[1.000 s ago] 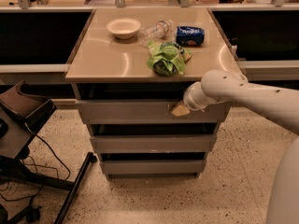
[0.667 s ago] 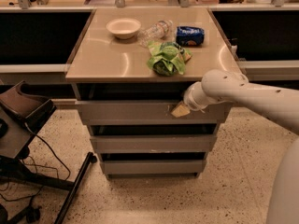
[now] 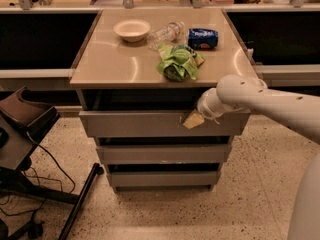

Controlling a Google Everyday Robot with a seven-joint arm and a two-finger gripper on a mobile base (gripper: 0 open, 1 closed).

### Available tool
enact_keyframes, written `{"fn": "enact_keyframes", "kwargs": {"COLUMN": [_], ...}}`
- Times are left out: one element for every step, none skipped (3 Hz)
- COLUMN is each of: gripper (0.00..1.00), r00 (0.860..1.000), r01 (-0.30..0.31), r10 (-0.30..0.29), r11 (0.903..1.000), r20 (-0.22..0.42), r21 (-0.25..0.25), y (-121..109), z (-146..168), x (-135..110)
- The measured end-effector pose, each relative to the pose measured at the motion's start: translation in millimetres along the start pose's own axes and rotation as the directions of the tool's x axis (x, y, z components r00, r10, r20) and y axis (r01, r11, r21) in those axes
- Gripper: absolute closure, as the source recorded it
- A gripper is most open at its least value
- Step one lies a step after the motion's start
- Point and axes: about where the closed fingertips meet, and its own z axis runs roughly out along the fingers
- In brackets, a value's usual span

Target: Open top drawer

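I am looking down on a square desk [image 3: 115, 59] with a smooth, glossy tan top. The white, rounded arm [image 3: 270, 101] is reaching in from 3 o'clock, its pale shell matte and tube-shaped. Under the desk top, the top drawer [image 3: 135, 124] is showing a wide, flat grey metal front with no handle, and a dark gap is running along above it. Below it, two narrower grey drawer fronts [image 3: 160, 154] are sitting stacked, equally plain. At 9 o'clock a dark chair [image 3: 25, 119] is standing on the speckled floor. On the desk, a crumpled green bag [image 3: 177, 64] is lying toward 5 o'clock of centre; a shallow round cream bowl [image 3: 131, 29], a clear plastic bottle [image 3: 165, 33] on its side and a shiny blue packet [image 3: 203, 38] are lining the 12 o'clock edge. The tan, wedge-shaped tool [image 3: 194, 119] is touching the top drawer's upper edge, right of centre; I cannot tell whether it is wide or narrow.
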Motion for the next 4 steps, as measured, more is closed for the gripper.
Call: {"fn": "enact_keyframes", "kwargs": {"gripper": [1.00, 1.00, 1.00, 1.00], "r00": [1.000, 1.000, 1.000, 1.000], "r01": [0.000, -0.003, -0.003, -0.007], "r10": [0.000, 0.002, 0.003, 0.007], "r11": [1.0000, 1.0000, 1.0000, 0.9999], "r20": [0.000, 0.005, 0.005, 0.008], "r21": [0.000, 0.006, 0.006, 0.011], "y": [0, 8, 8, 15], "z": [-1, -3, -6, -8], "x": [0, 4, 3, 7]}}
